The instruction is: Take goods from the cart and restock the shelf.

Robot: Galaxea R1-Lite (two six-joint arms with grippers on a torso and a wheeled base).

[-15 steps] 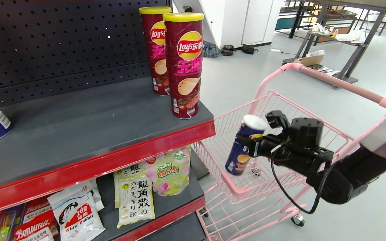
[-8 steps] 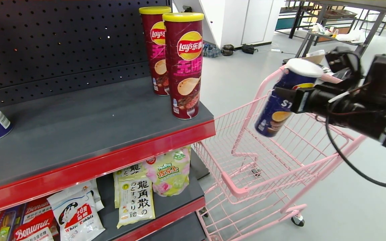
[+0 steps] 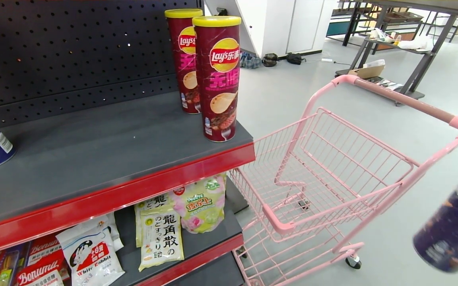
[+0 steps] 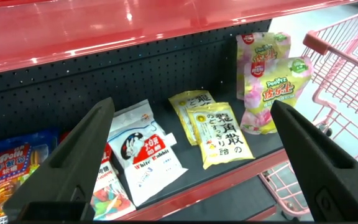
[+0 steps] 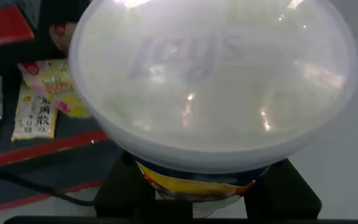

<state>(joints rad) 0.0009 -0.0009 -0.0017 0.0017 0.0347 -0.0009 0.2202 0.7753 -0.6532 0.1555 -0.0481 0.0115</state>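
— Head view?
— Dark blue cylindrical chip can (image 3: 453, 232) low at far right, beside pink wire cart (image 3: 372, 93), label blurred. Two maroon yellow-lidded tubes (image 3: 218, 79) upright on grey red-edged shelf (image 3: 113, 159).
— Left wrist?
— Left claw (image 4: 192, 106) spread wide, gripping nothing, before lower-shelf snack bags (image 4: 219, 134).
— Right wrist?
— Right claw (image 5: 197, 193) clamped on that can, clear lid (image 5: 210, 81) nearest.

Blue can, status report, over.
Left gripper open, facing snack bags. Right gripper shut on blue can, right of cart. Red cans at right end of top shelf; path looks open.
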